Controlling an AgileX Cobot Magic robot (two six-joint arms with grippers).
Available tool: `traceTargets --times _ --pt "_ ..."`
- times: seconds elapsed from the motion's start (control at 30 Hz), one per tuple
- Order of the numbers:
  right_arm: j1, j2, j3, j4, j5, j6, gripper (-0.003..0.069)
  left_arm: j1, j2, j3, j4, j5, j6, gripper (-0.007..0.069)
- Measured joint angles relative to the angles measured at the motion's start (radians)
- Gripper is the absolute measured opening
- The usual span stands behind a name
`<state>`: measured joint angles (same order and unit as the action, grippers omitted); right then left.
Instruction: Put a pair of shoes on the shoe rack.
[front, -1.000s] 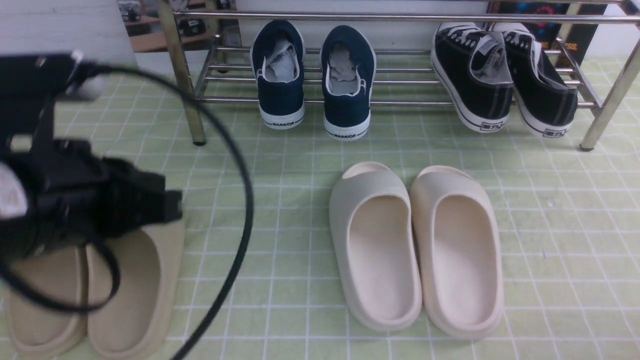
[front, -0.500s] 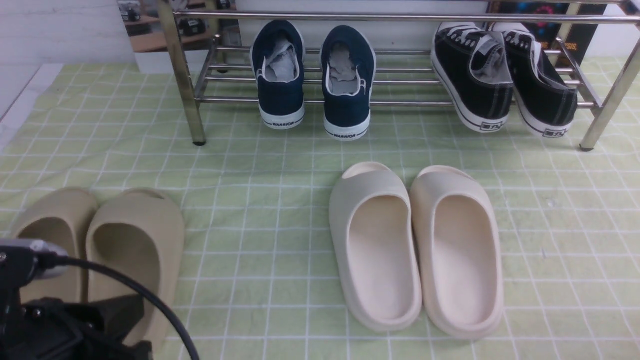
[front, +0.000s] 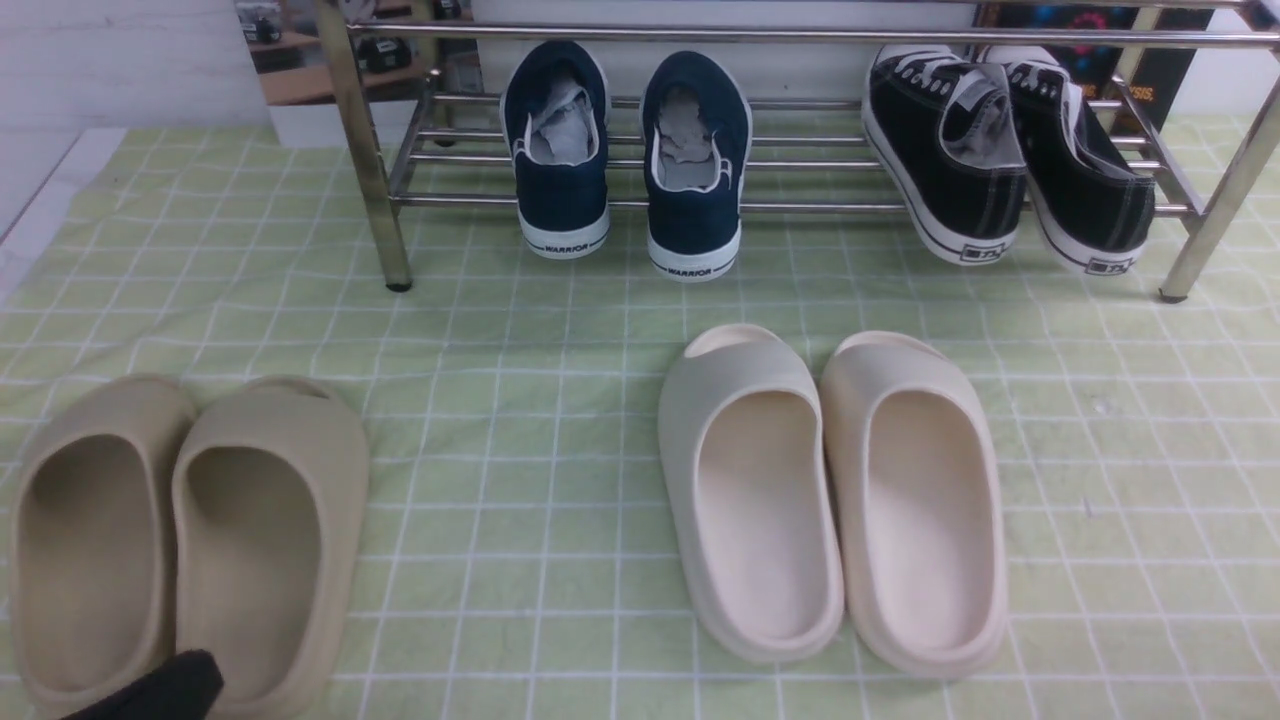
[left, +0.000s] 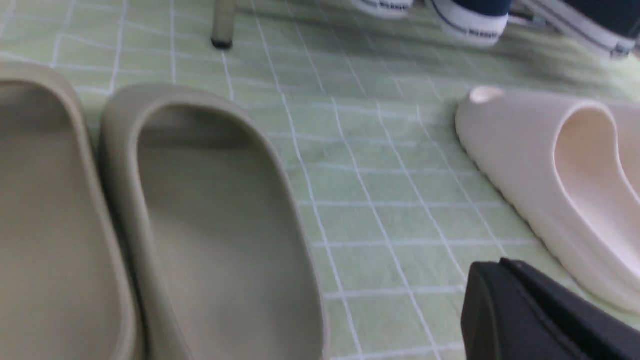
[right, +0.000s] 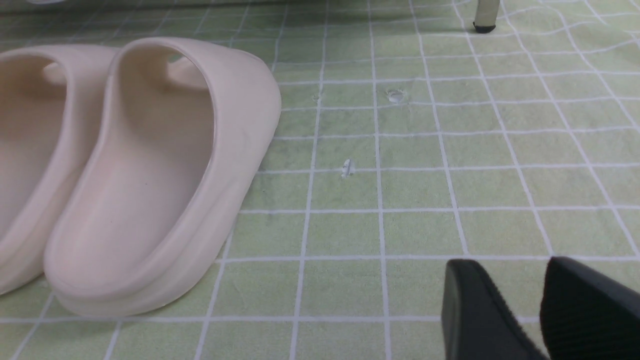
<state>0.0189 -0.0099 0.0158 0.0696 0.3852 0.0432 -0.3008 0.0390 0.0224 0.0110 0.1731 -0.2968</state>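
Note:
The two navy-blue slip-on shoes (front: 558, 150) (front: 695, 165) stand side by side on the lower rods of the chrome shoe rack (front: 800, 35), heels toward me, grey paper inside. Their white heels also show in the left wrist view (left: 470, 27). My left gripper (left: 492, 272) is shut and empty, low at the near end of the tan slides; only its tip shows in the front view (front: 150, 690). My right gripper (right: 510, 267) is open and empty, low over the cloth to the right of the cream slides, far from the rack.
A pair of black lace-up sneakers (front: 1000, 150) sits on the rack's right part. Cream slides (front: 830, 500) lie on the green checked cloth in the middle, tan slides (front: 180, 540) at the near left. Rack legs (front: 372, 170) (right: 486, 15) stand on the cloth.
My left arm has drawn back and down, out of the left of the front view; only its tip remains at the bottom edge. The shoes have not moved.

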Motion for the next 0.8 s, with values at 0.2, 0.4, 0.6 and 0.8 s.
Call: traceTargets --times 0.2,0.4,0.6,0.8 --pt "0.0 -0.001 0.0 0.0 0.0 0.0 0.0239 0.094 -0.049 0.005 -0.011 0.09 0.031 -0.0013" --pt "0.0 -0.001 0.0 0.0 0.0 0.0 0.0239 0.14 -0.049 0.008 -0.017 0.227 0.065 -0.0013" --pt "0.0 -0.001 0.0 0.0 0.0 0.0 0.0239 0.216 -0.049 0.008 -0.021 0.227 0.085 -0.0013" --pt "0.0 -0.001 0.0 0.0 0.0 0.0 0.0239 0.234 -0.049 0.008 -0.033 0.227 0.137 -0.0013"
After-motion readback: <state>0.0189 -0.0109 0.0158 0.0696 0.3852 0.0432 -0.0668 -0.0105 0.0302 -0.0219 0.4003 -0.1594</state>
